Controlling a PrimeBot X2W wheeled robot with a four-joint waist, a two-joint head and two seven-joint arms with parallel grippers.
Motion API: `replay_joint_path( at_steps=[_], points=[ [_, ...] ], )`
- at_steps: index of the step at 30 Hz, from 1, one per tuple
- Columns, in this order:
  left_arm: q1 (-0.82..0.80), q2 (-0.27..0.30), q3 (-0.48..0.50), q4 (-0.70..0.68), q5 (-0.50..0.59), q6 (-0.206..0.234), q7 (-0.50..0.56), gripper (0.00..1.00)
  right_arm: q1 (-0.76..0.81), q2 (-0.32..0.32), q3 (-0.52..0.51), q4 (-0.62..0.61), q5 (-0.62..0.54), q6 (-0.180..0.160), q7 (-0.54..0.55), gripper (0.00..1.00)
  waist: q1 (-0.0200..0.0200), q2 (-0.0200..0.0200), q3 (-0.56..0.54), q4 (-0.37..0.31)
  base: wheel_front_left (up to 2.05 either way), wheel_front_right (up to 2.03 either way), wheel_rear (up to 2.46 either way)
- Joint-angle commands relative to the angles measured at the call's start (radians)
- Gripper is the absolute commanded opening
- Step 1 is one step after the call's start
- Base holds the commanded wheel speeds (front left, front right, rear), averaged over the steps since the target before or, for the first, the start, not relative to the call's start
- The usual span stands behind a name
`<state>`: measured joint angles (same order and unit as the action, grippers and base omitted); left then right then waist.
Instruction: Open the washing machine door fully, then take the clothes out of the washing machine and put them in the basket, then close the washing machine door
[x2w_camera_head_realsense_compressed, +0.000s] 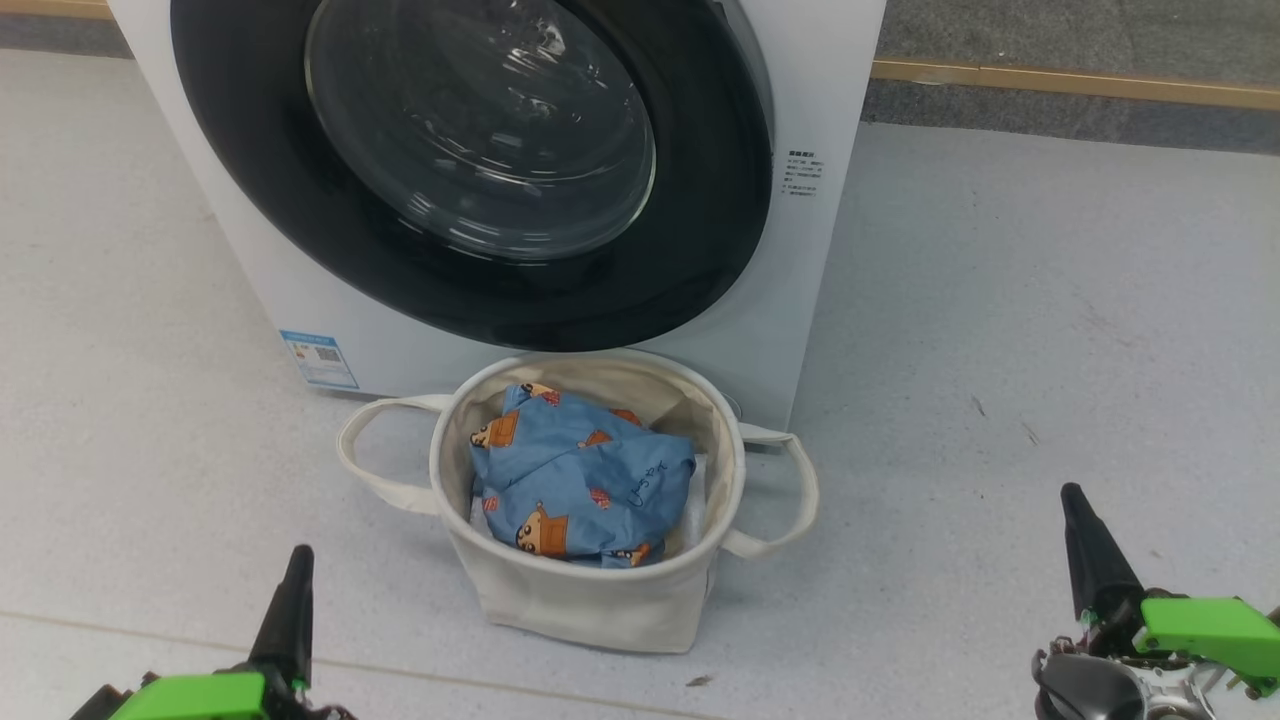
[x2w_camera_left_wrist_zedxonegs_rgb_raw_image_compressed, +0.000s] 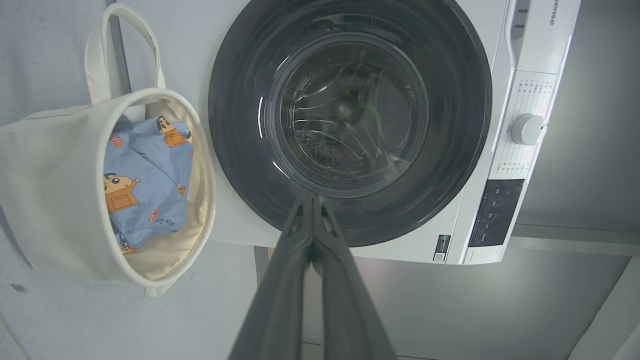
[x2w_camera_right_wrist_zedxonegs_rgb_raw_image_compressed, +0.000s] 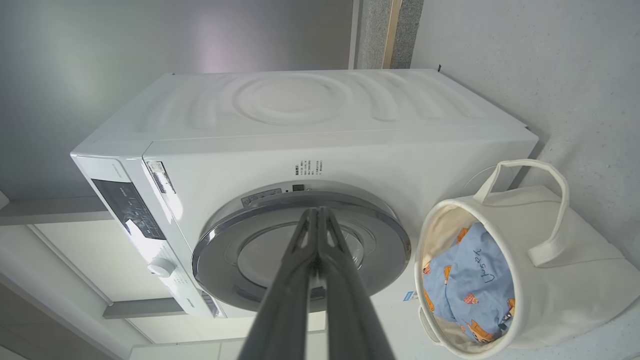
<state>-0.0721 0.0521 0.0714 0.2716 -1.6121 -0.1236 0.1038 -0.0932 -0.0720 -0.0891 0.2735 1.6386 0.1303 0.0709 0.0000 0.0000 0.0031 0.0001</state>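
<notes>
Sitting on the pale grey floor (x2w_camera_head_realsense_compressed: 1000, 330) in the lower middle of the head view, the basket (x2w_camera_head_realsense_compressed: 590, 600) stands upright just in front of the washing machine (x2w_camera_head_realsense_compressed: 815, 90). Its far rim lies close under the lower edge of the washing machine door (x2w_camera_head_realsense_compressed: 480, 140); whether the basket touches the white front panel cannot be told. Its two loop handles (x2w_camera_head_realsense_compressed: 372, 455) stick out to the left and right.

The clothes (x2w_camera_head_realsense_compressed: 580, 475) lie bundled inside the basket, below its rim. They are light blue fabric printed with orange-brown cartoon figures and cover most of the opening. A strip of white cloth (x2w_camera_head_realsense_compressed: 698, 480) shows beside them at the right inner wall.

The door fills the upper middle of the head view and stands slightly ajar, its right side a little off the machine's front. It has a glossy black rim around a bulging clear glass centre. In the left wrist view the perforated steel drum (x2w_camera_left_wrist_zedxonegs_rgb_raw_image_compressed: 350, 120) shows through the glass, and a white dial (x2w_camera_left_wrist_zedxonegs_rgb_raw_image_compressed: 526, 129) sits at the right of the frame. A small blue label (x2w_camera_head_realsense_compressed: 318, 358) is stuck low on the front panel, left of the basket.

The left claw (x2w_camera_head_realsense_compressed: 298, 565) rises from the lower left corner of the head view and the right claw (x2w_camera_head_realsense_compressed: 1078, 515) from the lower right. Each is clenched, its dark fingers pressed together to one point, grasping nothing. Both are well apart from the basket and the machine.
</notes>
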Motion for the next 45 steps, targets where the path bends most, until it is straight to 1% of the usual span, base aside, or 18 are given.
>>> replay_joint_path(
  at_steps=[1, 45],
  points=[
    [-0.035, 0.004, 0.035, -0.026, -0.002, -0.007, 0.004, 0.00, -0.011, -0.007, 0.015, -0.031, 0.004, 0.000, 0.010, 0.00, 0.0000, 0.0000, 0.000, 0.000, 0.00, 0.00, 0.00],
    [-0.036, 0.001, 0.039, -0.026, 0.001, -0.007, 0.007, 0.00, -0.013, 0.005, -0.002, -0.030, -0.011, 0.000, 0.024, 0.00, 0.0000, 0.0000, 0.000, 0.000, 0.00, 0.00, 0.00]
  ],
)
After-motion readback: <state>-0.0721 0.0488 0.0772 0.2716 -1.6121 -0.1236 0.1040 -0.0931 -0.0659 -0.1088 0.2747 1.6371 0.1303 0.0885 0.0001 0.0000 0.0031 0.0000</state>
